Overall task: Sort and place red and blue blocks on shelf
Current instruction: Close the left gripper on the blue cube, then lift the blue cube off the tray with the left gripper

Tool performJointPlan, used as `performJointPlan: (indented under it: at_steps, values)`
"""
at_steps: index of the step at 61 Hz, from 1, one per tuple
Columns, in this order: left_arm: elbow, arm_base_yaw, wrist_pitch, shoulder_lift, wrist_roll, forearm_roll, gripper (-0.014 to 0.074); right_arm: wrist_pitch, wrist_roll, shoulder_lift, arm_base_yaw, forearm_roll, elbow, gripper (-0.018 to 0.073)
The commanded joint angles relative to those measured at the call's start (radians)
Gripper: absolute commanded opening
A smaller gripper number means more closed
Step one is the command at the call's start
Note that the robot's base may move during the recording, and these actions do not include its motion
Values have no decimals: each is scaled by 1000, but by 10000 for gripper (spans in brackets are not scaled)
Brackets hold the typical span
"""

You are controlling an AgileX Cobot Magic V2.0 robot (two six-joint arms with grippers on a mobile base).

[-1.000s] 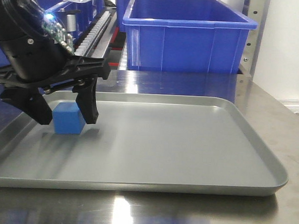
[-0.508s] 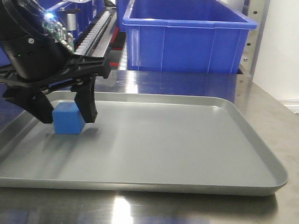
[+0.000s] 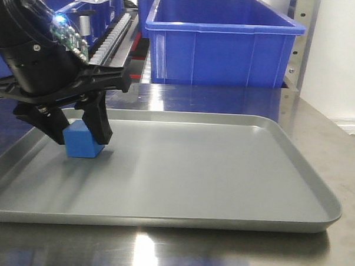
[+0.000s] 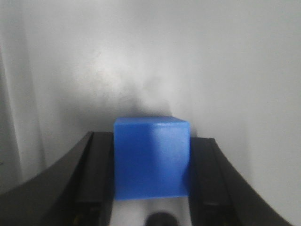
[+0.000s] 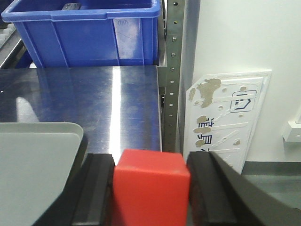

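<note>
1. The left gripper [image 3: 81,138] was clenched on the blue block [image 3: 83,143]. Its fingers [image 4: 96,179] pressed two opposite side faces, with the cube at their tips. It sat low over the tray [image 3: 223,170]; whether it was clear of the tray floor could not be told.
2. The right gripper [image 5: 151,200] grasped the red block [image 5: 151,181] the same way, and the cube filled the gap between its jaws. The tray's corner lay below and to its left, with the steel tabletop [image 5: 117,99] ahead.
3. Both cubes looked rigid, matte and probably light. They seemed neither fragile nor slippery, so a modest squeeze would likely do.
4. Their flat parallel faces suited a centred pinch. A hold near an edge could let a cube pivot.
5. The shelf [image 3: 114,31] and its blue bin [image 3: 222,49] stood ahead of the left gripper, beyond the tray's far rim.
</note>
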Motion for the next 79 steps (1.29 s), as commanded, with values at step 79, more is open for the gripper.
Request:
performJointPlan:
  at_steps: [79]
  values:
    - [329, 387, -222, -810, -1, 163, 125, -93, -6, 2, -3, -14, -29, 49]
